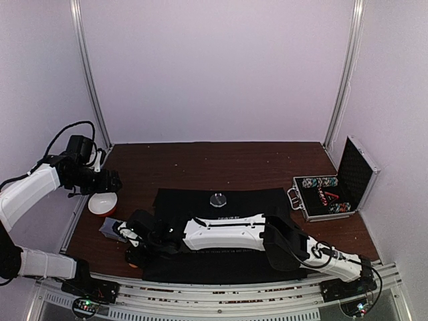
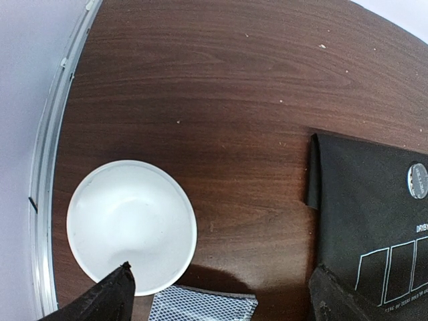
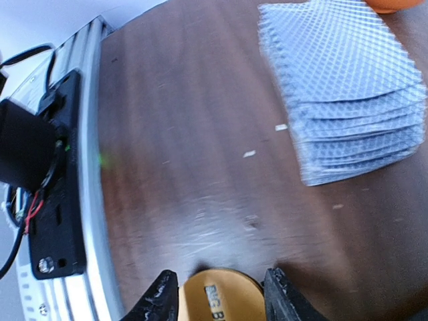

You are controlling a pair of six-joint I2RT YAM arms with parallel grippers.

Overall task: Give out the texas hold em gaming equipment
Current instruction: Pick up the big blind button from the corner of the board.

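Note:
An orange blind disc point(image 3: 221, 299) with dark lettering lies on the brown table, filling the gap between the fingers of my right gripper point(image 3: 219, 297), which is shut on its edges. A stack of blue-grey-backed playing cards point(image 3: 341, 93) rests ahead of it. In the top view that gripper point(image 1: 131, 253) sits at the near left, just beside the cards point(image 1: 110, 229). My left gripper point(image 2: 221, 304) hangs wide open and empty above the table, next to a white bowl point(image 2: 130, 224), with the cards' corner point(image 2: 200, 305) below it. A clear round dealer disc point(image 1: 219, 198) lies on the black mat point(image 1: 261, 200).
The open silver case point(image 1: 354, 177) with striped chip stacks point(image 1: 319, 182) stands at the right. My right arm stretches across the mat. A metal rail point(image 3: 100, 221) and a black box with wires point(image 3: 30, 144) run along the near edge. White walls close the table in.

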